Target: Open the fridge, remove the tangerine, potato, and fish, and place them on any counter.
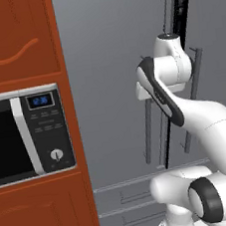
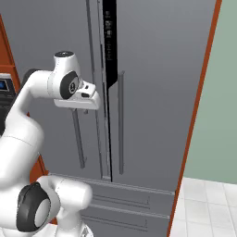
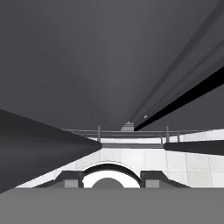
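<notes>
- The fridge stands tall and matte grey, its two upper doors meeting at a thin dark seam that runs top to bottom.
- Long dark bar handles hang upright on either side of that seam.
- Below the doors, two drawer fronts stack at the fridge's bottom edge, each with a horizontal pull.
- White tiled floor shows at the fridge's lower right corner in the right base view, bare where it can be seen.
- The fridge's left edge butts against a red-brown cabinet that carries a silver-and-black microwave in a recess.
</notes>
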{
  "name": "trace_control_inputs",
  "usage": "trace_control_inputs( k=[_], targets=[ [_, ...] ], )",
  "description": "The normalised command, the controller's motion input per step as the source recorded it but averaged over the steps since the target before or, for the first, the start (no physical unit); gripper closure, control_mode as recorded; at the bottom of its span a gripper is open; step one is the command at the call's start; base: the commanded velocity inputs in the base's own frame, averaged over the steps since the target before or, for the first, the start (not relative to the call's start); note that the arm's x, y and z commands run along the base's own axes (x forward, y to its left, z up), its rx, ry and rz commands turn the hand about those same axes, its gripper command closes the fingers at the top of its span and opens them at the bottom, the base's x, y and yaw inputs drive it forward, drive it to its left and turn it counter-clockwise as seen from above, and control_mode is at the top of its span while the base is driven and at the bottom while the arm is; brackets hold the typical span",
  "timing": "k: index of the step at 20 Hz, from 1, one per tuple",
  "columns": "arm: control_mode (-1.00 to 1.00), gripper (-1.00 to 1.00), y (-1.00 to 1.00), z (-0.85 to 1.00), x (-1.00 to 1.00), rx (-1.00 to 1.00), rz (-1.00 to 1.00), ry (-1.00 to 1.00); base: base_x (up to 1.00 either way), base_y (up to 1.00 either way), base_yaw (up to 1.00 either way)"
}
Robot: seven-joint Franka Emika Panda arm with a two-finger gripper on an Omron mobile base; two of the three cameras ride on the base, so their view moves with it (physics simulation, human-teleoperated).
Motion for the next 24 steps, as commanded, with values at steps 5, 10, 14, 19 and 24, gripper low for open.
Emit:
trace_control_inputs(
  k=[5, 10, 14, 19, 24],
  targets=[
    [1.0, -1.0, 0.0, 0.0, 0.0, 0.0, 0.0, 0.0, -0.02, 0.0, 0.0],
    [1.0, -1.0, 0.0, 0.0, 0.0, 0.0, 0.0, 0.0, -0.66, -0.32, 0.0],
    [1.0, -1.0, 0.0, 0.0, 0.0, 0.0, 0.0, 0.0, -0.81, -0.71, 0.0],
    [1.0, -1.0, 0.0, 0.0, 0.0, 0.0, 0.0, 0.0, -0.27, -0.32, 0.0],
    [-1.0, -1.0, 0.28, 0.03, -0.26, 0.0, 0.0, -0.07, 0.0, 0.0, 0.0]
  ],
)
